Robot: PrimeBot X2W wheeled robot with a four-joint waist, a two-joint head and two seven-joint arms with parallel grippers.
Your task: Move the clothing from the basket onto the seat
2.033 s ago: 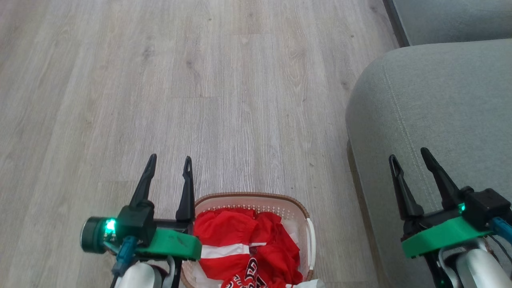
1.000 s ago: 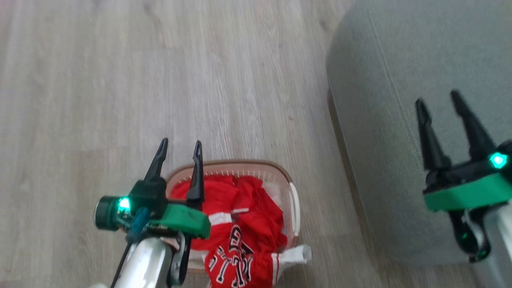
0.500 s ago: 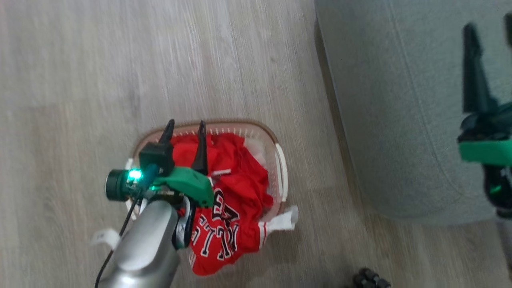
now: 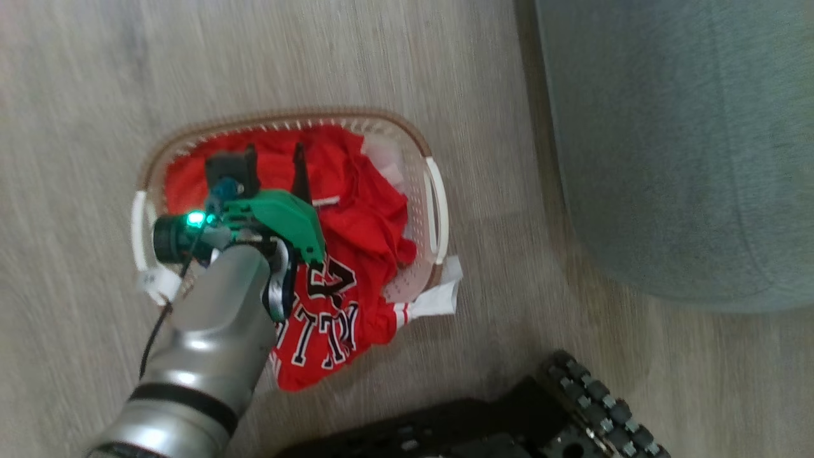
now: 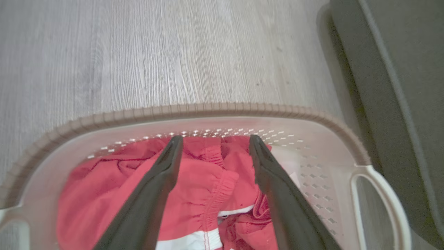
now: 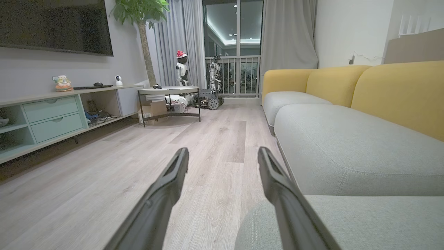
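We are holding our left arm down over the basket (image 5: 208, 108), left gripper (image 5: 215, 139) open just above the clothing (image 5: 201, 180); right gripper (image 6: 222, 152) is hovering open by the seat (image 6: 347, 218).

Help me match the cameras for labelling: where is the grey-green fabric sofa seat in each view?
Head view: the grey-green fabric sofa seat fills the upper right.
Left wrist view: the seat is the dark slab along the right edge.
Right wrist view: the seat lies at the bottom right.
Shared landmark: the pale wood-plank floor, left of the seat in every view.
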